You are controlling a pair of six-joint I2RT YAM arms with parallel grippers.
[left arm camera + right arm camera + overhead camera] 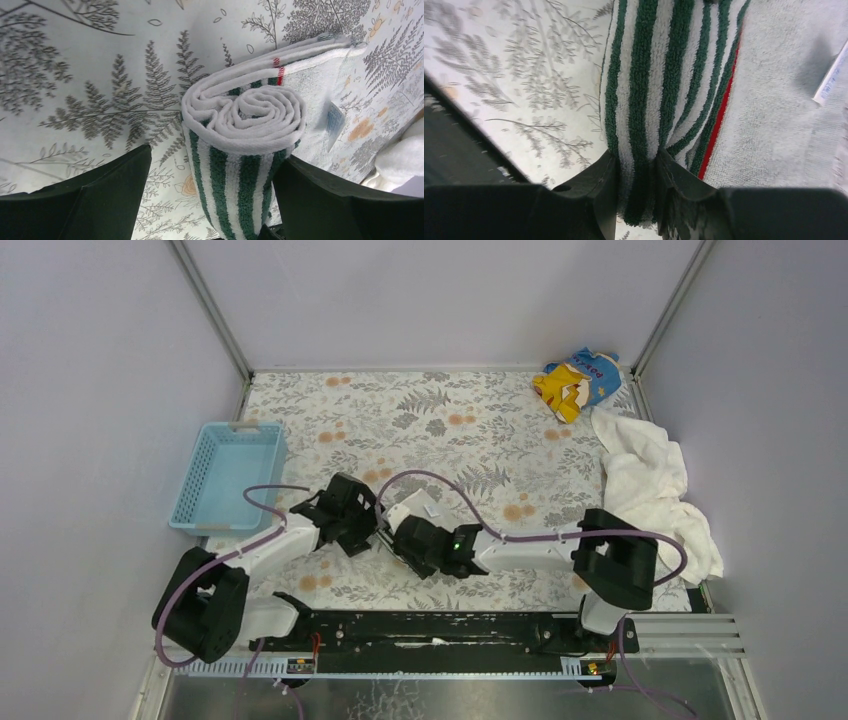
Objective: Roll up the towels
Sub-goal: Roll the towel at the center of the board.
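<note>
The small striped towel [245, 120], dark stripes on white with a thin red line, lies partly rolled on the floral table; its flat unrolled part [774, 100] stretches away from the roll. My left gripper [215, 157] is open and straddles one end of the roll; one finger [340, 200] touches it and the other stands apart. My right gripper [636, 170] is shut on the striped towel [644, 75], pinching a fold at the roll's other end. From above, both grippers [368, 523] [400, 540] meet over this towel [415, 508]. The large white towel [650, 480] lies crumpled at the right.
A light blue basket [228, 475] stands at the left edge of the table. A yellow-and-blue printed cloth [578, 378] lies in the back right corner. Walls close in the table on three sides, and the arms' black base rail [440, 630] runs along the near edge.
</note>
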